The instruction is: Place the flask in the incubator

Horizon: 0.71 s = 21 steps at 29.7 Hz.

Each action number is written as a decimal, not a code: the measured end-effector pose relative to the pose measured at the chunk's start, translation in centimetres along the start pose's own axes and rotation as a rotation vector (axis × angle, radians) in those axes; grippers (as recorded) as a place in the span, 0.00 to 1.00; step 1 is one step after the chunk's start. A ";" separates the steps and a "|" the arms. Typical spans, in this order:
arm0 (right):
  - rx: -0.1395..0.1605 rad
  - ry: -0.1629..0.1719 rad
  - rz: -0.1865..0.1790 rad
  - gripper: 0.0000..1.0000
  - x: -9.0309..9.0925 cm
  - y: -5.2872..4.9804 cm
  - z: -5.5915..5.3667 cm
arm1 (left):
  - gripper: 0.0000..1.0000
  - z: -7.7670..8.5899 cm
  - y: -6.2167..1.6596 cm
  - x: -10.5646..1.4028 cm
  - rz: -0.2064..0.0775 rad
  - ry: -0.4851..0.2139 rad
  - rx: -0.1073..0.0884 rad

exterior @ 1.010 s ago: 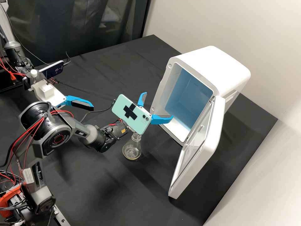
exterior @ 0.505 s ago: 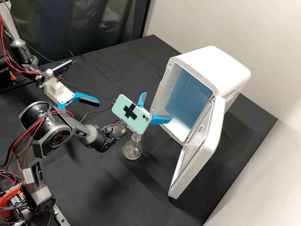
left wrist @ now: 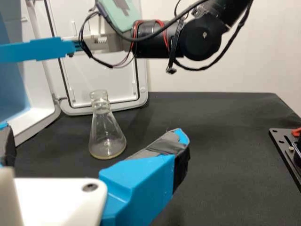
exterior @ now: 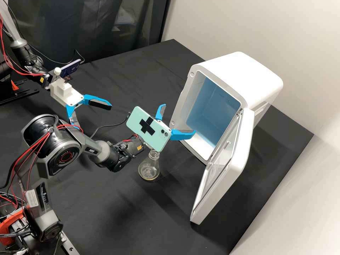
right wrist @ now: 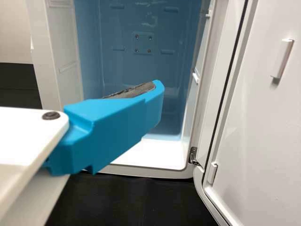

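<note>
The white incubator box [exterior: 241, 76] with a blue lining has its door swung open. The right gripper [exterior: 173, 122] hovers at its mouth, fingers spread wide and empty. The left gripper [exterior: 85, 108], also open, hangs well back. The clear glass conical flask [exterior: 148, 167] stands upright on the black bench [exterior: 141, 71] under the right wrist.

Erlenmeyer flask [exterior: 149, 169] is showing clear glossy glass. Incubator [exterior: 244, 76] shell is looking smooth white plastic, faint sheen. Bench [exterior: 134, 71] is reading matt black. Left gripper [exterior: 92, 113] fingers [left wrist: 141, 183] are wearing matt grey tape over blue plastic.
</note>
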 end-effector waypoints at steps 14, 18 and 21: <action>0.000 0.000 0.000 1.00 0.0 0.0 0.0 | 1.00 -1.5 -2.12 1.4 -0.077 0.071 -0.038; 0.000 0.000 0.000 1.00 0.0 0.0 0.0 | 1.00 -2.6 -2.13 1.8 -0.074 0.123 -0.053; 0.000 0.000 0.000 1.00 0.0 0.0 0.0 | 1.00 -3.0 -2.04 1.8 -0.069 0.142 -0.055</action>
